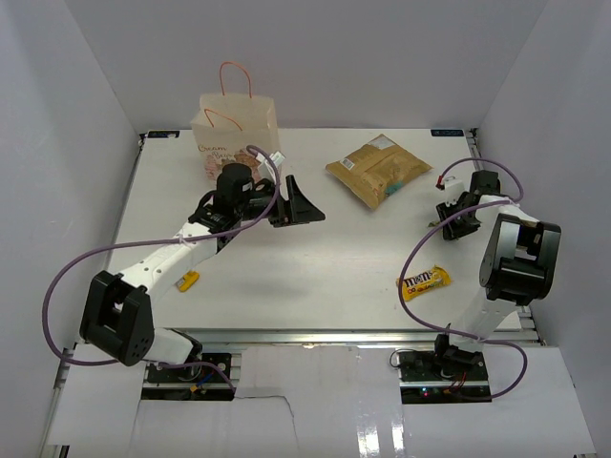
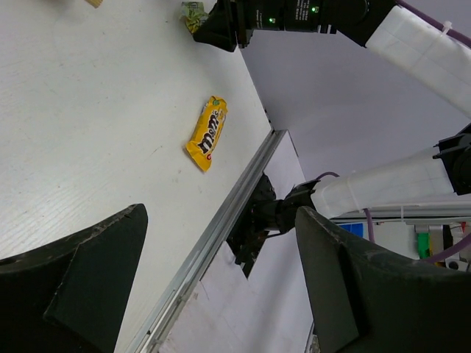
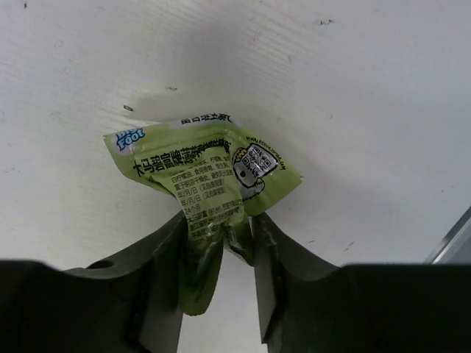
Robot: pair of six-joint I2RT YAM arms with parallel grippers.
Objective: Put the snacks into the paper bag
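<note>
paper bag (image 1: 239, 120) upright, contents unseen | right pincer (image 3: 218, 229) pinching green packet (image 3: 206, 165)

My black fingers (image 3: 158, 294), and between them a pale green packet (image 3: 206, 173) printed with dark lettering and a blue-and-white logo, against the white table (image 3: 353, 88). Elsewhere: a yellow M&M's packet (image 1: 424, 282) with brown lettering, a tan pouch (image 1: 378, 169) and a cream bag (image 1: 237, 129) with orange handles.

Open table (image 1: 325, 262) mid-scene; left arm (image 1: 191, 243) close before the paper bag (image 1: 239, 119).
</note>
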